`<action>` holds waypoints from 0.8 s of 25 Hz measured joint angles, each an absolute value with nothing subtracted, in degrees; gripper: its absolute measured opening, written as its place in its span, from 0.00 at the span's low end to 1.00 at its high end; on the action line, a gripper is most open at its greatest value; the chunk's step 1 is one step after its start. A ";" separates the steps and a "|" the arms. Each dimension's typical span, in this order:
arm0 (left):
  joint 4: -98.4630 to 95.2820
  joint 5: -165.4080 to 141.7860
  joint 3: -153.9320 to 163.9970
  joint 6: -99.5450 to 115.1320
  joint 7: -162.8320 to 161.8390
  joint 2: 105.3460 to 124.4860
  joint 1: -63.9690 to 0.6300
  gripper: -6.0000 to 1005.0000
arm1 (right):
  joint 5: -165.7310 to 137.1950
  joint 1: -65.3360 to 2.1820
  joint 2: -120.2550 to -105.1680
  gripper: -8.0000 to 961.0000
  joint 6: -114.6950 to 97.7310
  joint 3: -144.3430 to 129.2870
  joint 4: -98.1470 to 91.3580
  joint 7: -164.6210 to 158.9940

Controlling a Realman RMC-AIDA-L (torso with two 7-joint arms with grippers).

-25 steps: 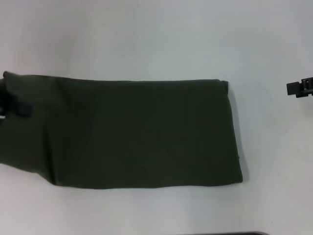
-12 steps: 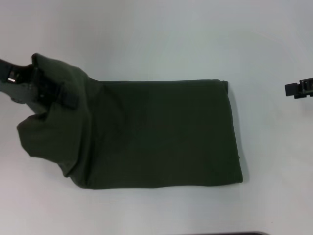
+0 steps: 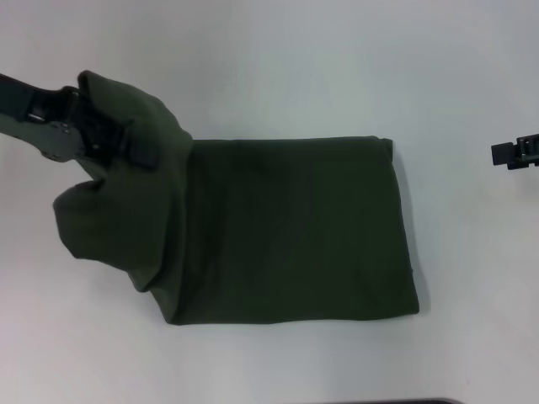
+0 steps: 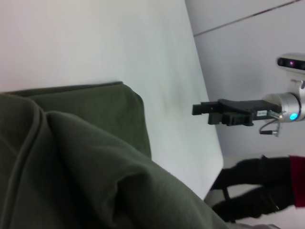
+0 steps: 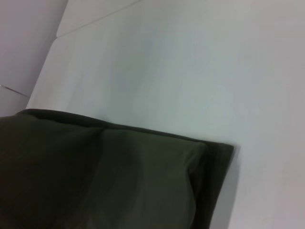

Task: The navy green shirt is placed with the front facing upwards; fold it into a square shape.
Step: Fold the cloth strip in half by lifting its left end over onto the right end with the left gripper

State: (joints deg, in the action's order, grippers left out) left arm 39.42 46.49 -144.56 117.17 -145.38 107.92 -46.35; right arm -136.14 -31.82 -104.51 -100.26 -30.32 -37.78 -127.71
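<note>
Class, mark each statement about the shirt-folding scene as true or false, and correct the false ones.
1. The left pincer grips the left end of the navy green shirt and holds it raised off the table. True.
2. The right pincer is touching the shirt. False: it sits apart from it, off past the shirt's right edge.
3. The right part of the shirt lies flat on the table. True.
4. The shirt's cream chest lettering is showing on top. False: only plain dark green cloth is visible.
5. The lifted end already rests on the shirt's right edge. False: it hangs over the left part, and the right edge is uncovered.
</note>
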 joint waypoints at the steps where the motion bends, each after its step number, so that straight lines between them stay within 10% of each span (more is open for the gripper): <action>1: 39.10 47.06 -144.10 117.19 -145.42 107.98 -46.38 0.12 | -136.14 -31.82 -104.50 0.67 -100.27 -30.32 -37.79 -127.71; 20: 38.03 49.04 -139.98 116.43 -147.78 112.46 -48.15 0.15 | -136.14 -32.24 -104.50 0.67 -100.18 -30.32 -37.79 -127.76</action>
State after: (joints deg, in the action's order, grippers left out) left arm 38.03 49.04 -139.98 116.43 -147.78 112.46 -48.15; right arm -136.14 -32.24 -104.50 -100.18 -30.32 -37.79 -127.76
